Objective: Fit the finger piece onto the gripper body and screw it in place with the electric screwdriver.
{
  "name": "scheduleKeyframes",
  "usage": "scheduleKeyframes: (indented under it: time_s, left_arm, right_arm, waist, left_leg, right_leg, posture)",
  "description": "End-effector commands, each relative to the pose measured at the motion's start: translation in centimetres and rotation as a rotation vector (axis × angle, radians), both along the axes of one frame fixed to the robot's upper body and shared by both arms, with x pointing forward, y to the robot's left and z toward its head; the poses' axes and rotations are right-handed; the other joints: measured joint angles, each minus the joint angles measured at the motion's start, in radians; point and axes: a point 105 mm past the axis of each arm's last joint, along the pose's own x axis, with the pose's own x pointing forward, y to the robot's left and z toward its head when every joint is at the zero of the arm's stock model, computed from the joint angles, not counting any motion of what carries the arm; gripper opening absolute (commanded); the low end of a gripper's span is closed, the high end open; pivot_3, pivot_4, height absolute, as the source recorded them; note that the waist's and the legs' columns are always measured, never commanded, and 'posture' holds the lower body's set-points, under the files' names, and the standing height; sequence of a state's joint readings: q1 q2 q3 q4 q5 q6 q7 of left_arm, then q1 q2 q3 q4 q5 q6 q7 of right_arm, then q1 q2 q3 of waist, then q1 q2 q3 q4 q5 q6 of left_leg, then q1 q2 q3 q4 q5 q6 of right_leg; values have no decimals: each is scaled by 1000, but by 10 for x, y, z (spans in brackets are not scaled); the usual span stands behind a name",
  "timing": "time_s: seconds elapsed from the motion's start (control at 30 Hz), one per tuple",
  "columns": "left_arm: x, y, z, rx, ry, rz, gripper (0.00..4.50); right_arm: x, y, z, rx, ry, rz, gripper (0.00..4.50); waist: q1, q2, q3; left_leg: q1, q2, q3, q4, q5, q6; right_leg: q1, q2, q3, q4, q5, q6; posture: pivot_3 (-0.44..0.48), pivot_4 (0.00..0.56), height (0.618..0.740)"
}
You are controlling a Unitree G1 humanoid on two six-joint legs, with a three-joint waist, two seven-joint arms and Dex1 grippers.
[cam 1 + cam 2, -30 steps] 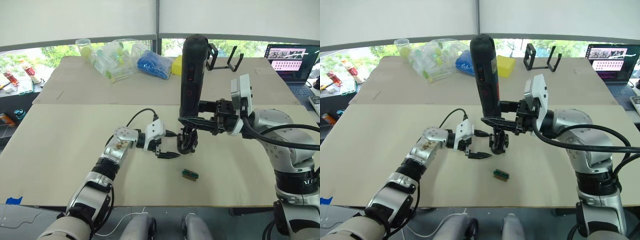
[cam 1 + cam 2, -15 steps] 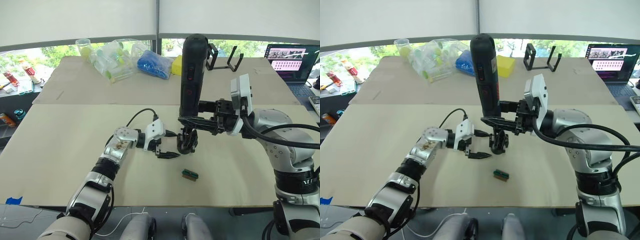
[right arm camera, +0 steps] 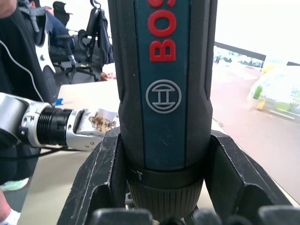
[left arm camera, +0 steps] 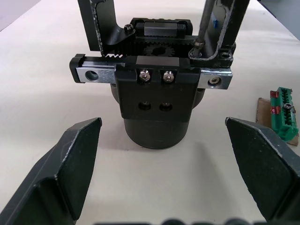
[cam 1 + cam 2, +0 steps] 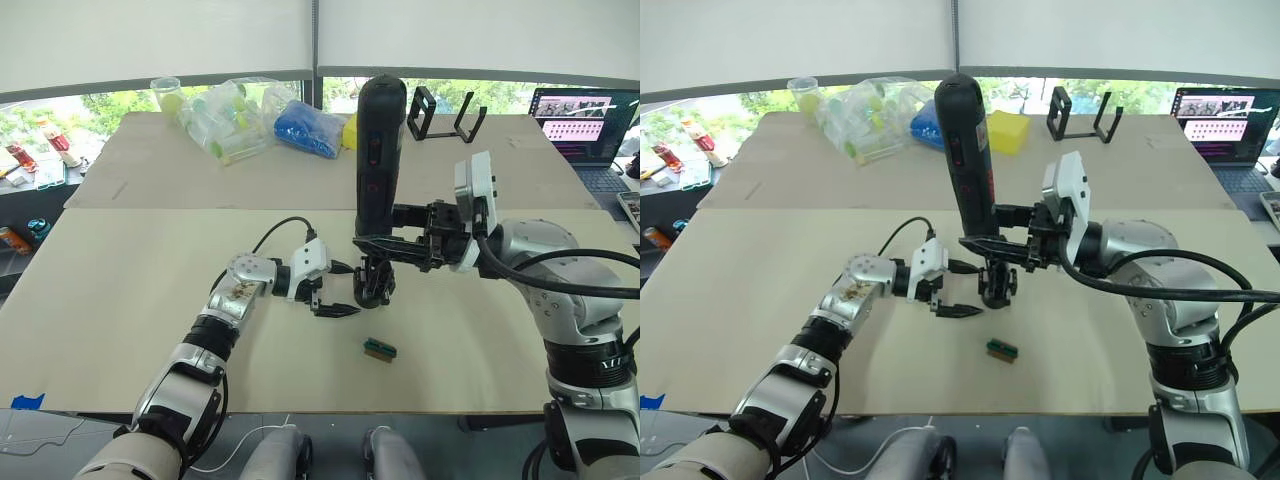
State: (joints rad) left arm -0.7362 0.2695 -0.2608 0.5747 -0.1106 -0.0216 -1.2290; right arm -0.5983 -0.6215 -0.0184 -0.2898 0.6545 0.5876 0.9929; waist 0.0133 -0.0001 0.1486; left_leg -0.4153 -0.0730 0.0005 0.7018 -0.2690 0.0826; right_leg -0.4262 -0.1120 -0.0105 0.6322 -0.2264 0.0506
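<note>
The gripper body (image 4: 157, 101) (image 5: 375, 282) stands upright on the table, mid-way between my arms. Two black fingers rise from its toothed rail; the one at the rail's end by the bit looks like the finger piece (image 4: 230, 23). My right gripper (image 5: 388, 243) is shut on the electric screwdriver (image 5: 376, 150), a thick black cylinder with red lettering (image 3: 161, 70). It is held nearly upright over the body, and its thin bit (image 4: 202, 23) reaches down to the rail. My left gripper (image 5: 336, 306) is open just left of the body, with a finger on either side of its base.
A small green-and-black block (image 5: 379, 348) lies in front of the body. At the back of the table are a clear bag of cups (image 5: 228, 115), a blue bag (image 5: 308, 128), a black wire stand (image 5: 450, 115) and a laptop (image 5: 583, 120).
The right gripper has shifted slightly left and the screwdriver's top has leaned a little to the left. The left arm and the gripper body have stayed put.
</note>
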Motion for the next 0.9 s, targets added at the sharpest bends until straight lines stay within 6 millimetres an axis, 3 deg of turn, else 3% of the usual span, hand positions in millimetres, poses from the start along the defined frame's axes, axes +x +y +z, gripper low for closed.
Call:
scheduleKeyframes:
  time_s: [0.03, 0.9]
  left_arm:
    - [2, -3, 11, -5, -57, -14, 4500]
    - [12, -31, -3, -14, -35, -8, 4500]
  right_arm:
    - [-4, -8, 9, 12, -63, -8, 1915]
    - [-3, -17, -3, 50, 15, -59, 1915]
  waist:
    - [1, 0, 0]
    - [5, 0, 0]
  left_leg:
    - [0, 0, 0, 0, 0, 0]
    - [0, 0, 0, 1, 0, 1]
  right_leg:
    - [0, 0, 0, 0, 0, 0]
    - [1, 0, 0, 0, 0, 0]
  posture:
    - [0, 150, 740]
    - [0, 150, 740]
